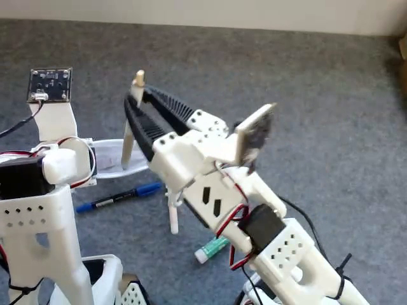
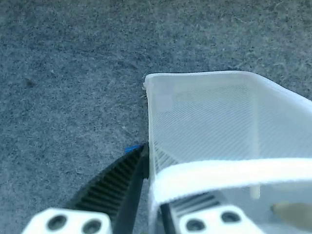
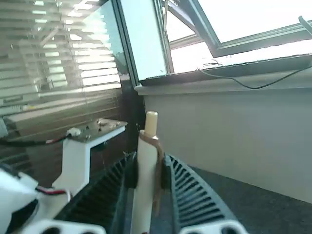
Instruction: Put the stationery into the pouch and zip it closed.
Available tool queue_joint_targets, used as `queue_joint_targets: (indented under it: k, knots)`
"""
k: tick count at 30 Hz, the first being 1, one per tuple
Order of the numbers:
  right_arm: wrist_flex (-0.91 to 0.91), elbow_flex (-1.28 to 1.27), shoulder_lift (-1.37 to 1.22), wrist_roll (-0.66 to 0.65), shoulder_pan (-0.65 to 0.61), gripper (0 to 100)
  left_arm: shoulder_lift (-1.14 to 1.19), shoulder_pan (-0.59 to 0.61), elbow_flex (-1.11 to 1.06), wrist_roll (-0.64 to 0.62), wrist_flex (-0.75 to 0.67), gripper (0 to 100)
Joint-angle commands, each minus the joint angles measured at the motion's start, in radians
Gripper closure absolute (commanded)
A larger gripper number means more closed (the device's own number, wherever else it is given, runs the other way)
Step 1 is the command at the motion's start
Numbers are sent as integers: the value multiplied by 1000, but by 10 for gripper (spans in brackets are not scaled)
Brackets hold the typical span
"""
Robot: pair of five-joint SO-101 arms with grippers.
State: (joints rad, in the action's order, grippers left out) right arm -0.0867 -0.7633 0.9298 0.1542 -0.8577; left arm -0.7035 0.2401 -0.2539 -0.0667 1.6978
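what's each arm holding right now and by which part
Right gripper: cream pen, clamped just below its top end. Left gripper: mesh pouch, pinched at a side edge.

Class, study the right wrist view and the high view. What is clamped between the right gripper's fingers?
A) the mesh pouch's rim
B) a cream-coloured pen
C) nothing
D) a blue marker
B: the right gripper is shut on a cream-coloured pen; the blue marker lies on the carpet, and the left gripper holds the pouch.
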Motion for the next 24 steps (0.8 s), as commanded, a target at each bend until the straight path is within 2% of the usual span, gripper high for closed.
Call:
queue_joint_targets:
  k: [1, 4, 8, 21, 24]
  knots:
    - [25, -33, -1, -215, -71, 994, -5, -16, 2, 2, -2, 995]
    - [25, -82, -1, -342, -134, 994, -5, -15, 1, 2, 2, 995]
    - [25, -130, -1, -428, -173, 994, -5, -12, 1, 2, 3, 995]
    - [18, -143, -1, -439, -165, 991, -5, -12, -1, 2, 5, 995]
    - [18, -143, 1, -437, -165, 953, -5, -12, -1, 2, 5, 995]
